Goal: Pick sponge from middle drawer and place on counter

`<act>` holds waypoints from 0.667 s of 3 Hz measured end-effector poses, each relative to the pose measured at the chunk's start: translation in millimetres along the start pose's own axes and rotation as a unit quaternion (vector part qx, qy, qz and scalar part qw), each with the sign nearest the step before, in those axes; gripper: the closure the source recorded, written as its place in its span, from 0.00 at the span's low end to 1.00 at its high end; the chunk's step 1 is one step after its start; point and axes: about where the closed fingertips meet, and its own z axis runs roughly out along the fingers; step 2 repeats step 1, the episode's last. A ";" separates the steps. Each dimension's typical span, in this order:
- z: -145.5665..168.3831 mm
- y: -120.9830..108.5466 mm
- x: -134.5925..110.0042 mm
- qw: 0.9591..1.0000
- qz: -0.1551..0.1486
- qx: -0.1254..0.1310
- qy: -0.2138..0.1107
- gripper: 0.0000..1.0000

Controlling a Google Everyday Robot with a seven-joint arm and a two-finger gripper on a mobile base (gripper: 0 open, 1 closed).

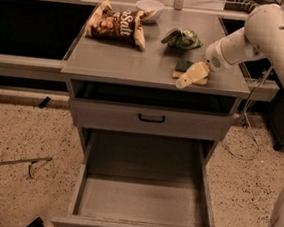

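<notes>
The sponge (pixel 182 67), dark green on top with a yellow body, lies on the grey counter (pixel 122 61) near its front right corner. My gripper (pixel 193 74) is right at the sponge, touching or overlapping its right side, with the white arm reaching in from the right. The middle drawer (pixel 143 203) is pulled wide open below, and its flat grey floor is bare.
On the counter are a brown chips bag (pixel 118 25), a white bowl (pixel 149 7) and a light-green wrinkly packet (pixel 182 38). A closed shallower drawer front with a black handle (pixel 151 118) sits above the open drawer. Dark tools lie on the speckled floor at left.
</notes>
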 end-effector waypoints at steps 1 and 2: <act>0.0 0.0 0.0 1.000 0.000 0.000 0.000 0.00; 0.0 0.0 0.0 1.000 0.000 0.000 0.000 0.00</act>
